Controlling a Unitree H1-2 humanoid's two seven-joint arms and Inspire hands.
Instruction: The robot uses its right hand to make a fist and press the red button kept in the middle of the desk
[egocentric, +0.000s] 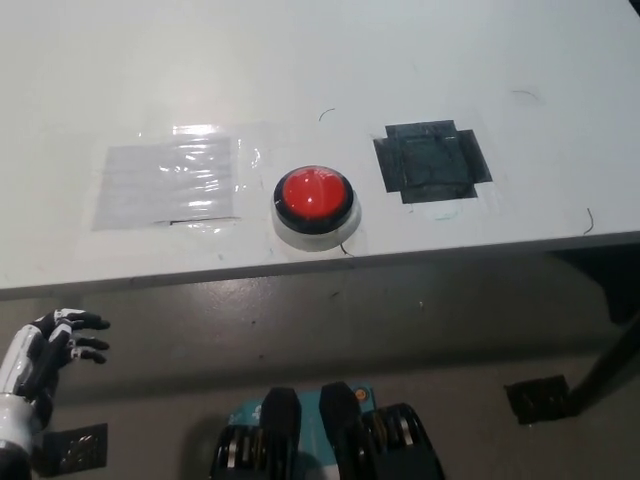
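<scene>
Button (314, 194) on desk (400, 60), L hand (55, 345) half cropped

A single head view looks steeply down from above the near edge of the white desk (300, 60), facing forward and away. The desk fills the upper half of the frame, its near edge running slightly tilted across the middle; floor (400, 330) fills the lower half. No second view overlaps.

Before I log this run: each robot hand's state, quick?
Left robot hand: open, holding nothing, low beside the desk.
Right robot hand: not in view.
</scene>
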